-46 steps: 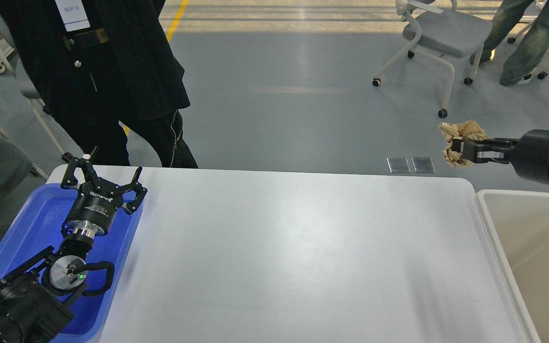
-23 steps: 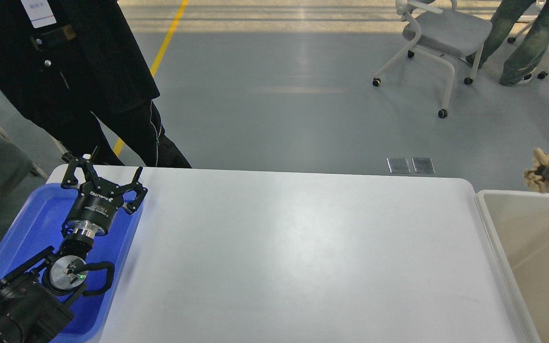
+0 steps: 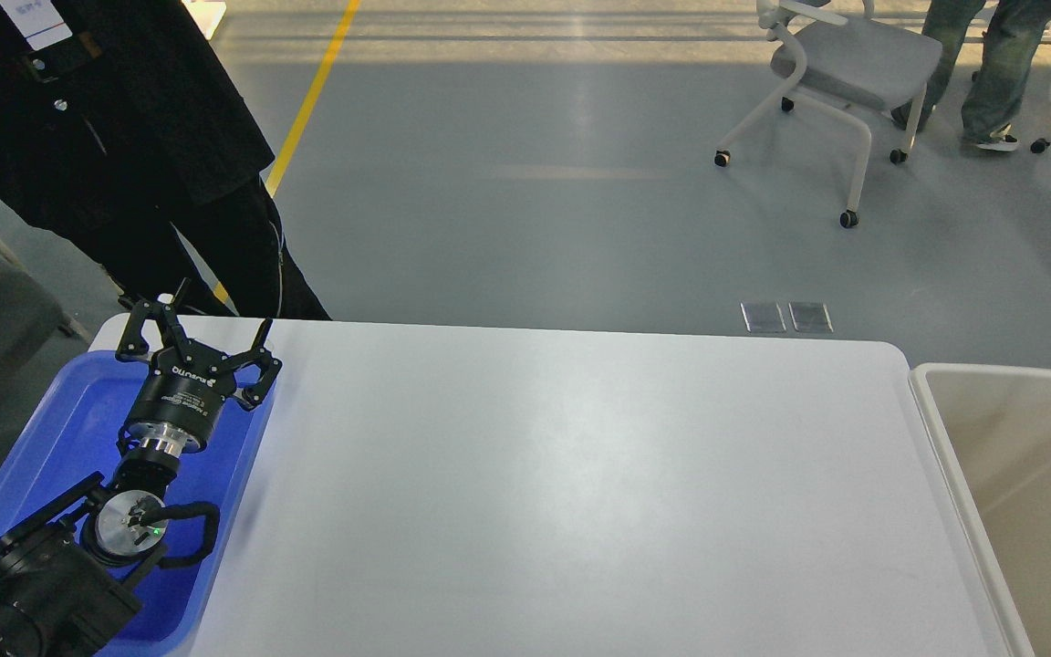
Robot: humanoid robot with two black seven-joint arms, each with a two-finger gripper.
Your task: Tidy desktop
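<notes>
Desktop (image 3: pixel 580 493), a white bench filling the centre and lower frame, bare of loose items (task judged nearly or fully done). Left gripper (image 3: pixel 199 342) over the blue tray (image 3: pixel 60 429) at lower left, jaws apart, holding nothing. Right gripper out of frame. Beige bin (image 3: pixel 1018 474) at right edge.

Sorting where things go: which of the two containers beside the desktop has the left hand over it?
The blue tray at the left edge; the open left hand hangs over it. The beige bin sits right.

Head camera looks forward and down over the desktop (image 3: pixel 580 474).
</notes>
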